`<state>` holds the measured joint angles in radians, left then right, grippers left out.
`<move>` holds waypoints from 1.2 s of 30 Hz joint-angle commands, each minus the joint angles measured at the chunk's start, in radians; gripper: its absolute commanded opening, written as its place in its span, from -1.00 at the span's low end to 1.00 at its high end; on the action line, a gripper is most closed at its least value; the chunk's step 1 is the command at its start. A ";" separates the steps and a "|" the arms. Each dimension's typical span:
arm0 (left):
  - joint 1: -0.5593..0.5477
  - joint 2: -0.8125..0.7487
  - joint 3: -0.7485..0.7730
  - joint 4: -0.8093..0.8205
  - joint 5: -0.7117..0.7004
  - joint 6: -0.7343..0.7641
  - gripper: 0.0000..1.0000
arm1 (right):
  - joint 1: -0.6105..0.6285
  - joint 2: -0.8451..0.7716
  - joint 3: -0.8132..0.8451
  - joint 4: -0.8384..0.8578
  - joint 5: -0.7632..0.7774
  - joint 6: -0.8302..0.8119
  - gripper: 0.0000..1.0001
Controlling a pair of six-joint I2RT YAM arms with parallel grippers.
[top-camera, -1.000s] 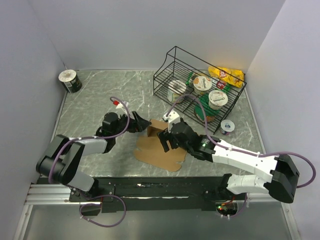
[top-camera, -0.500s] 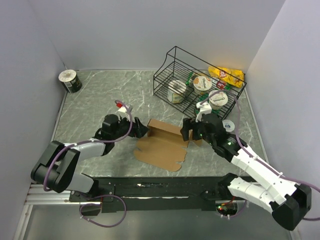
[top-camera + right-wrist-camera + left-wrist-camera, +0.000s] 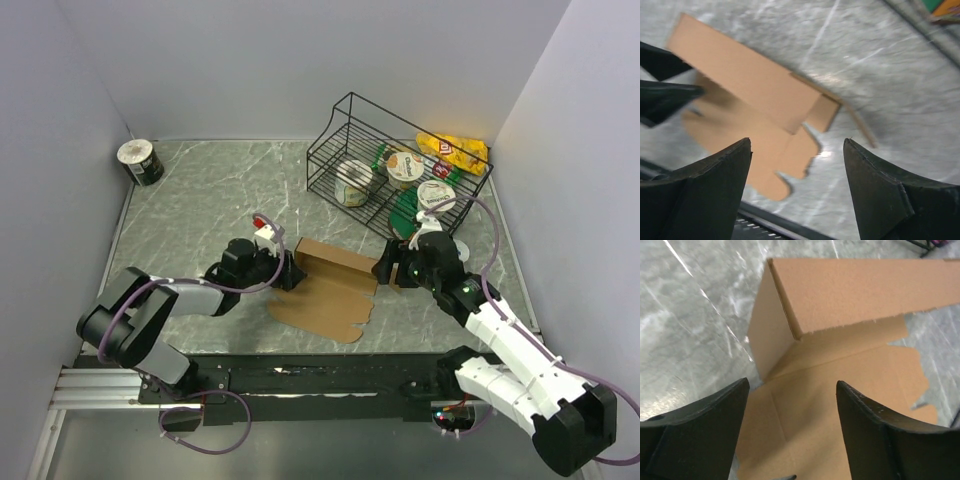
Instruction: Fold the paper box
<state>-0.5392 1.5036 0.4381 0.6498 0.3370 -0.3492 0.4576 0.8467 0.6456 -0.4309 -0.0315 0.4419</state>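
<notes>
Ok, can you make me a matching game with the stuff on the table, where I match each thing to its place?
Things:
1. paper box
2. black wire basket
3. tub with a white lid
4. yellow packet

Places:
A. in the far left corner of the table
B. by the basket's far right corner
C. between the left pincer and the right pincer, one wall folded up
D. at the far right, with pots inside

Pairs: 1-C, 2-D, 3-A, 4-B
</notes>
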 commanded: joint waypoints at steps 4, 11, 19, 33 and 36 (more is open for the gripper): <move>-0.048 0.004 0.016 0.137 -0.180 0.027 0.45 | -0.002 -0.029 -0.040 0.122 -0.116 0.277 0.57; -0.071 0.063 0.033 0.183 -0.202 0.049 0.36 | -0.004 0.026 -0.038 0.213 -0.133 0.301 0.57; -0.120 0.086 0.040 0.185 -0.305 0.084 0.09 | -0.002 0.086 -0.009 0.225 -0.113 0.268 0.56; -0.163 0.109 0.059 0.171 -0.363 0.101 -0.18 | -0.002 0.221 -0.034 0.320 -0.071 0.245 0.55; -0.171 0.109 0.059 0.175 -0.374 0.107 -0.23 | -0.004 0.229 -0.049 0.354 -0.062 0.245 0.55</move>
<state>-0.6918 1.6039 0.4644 0.7815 -0.0166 -0.2630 0.4576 1.0626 0.6018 -0.1593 -0.1165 0.6941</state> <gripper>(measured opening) 0.402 0.776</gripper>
